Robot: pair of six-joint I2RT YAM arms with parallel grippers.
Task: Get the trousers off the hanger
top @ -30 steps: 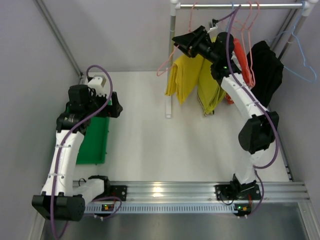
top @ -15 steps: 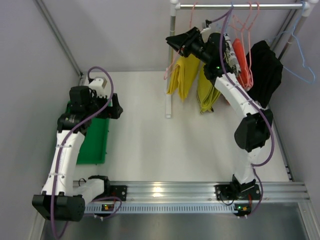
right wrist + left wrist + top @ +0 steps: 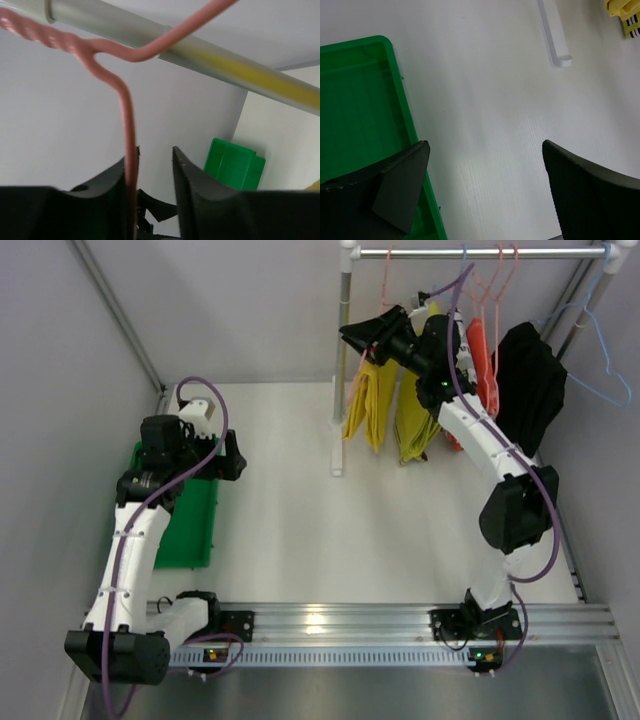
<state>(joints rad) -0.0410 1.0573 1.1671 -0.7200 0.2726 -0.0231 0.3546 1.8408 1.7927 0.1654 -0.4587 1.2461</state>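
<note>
White table holds one green bin at left. Two yellow trousers, one golden and one olive, hang from the far rail, long axis vertical, hems down. Only the right wrist view shows the right gripper fingers parted, one pink hanger wire against one finger. The left gripper is spread wide over the bin's edge.

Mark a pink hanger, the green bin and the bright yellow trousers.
pink hanger [image 3: 128, 125]: right wrist view, wire arm.
green bin [image 3: 355, 100]: left wrist view, bare floor.
bright yellow trousers [image 3: 365, 405]: top external view, cloth middle.
</note>
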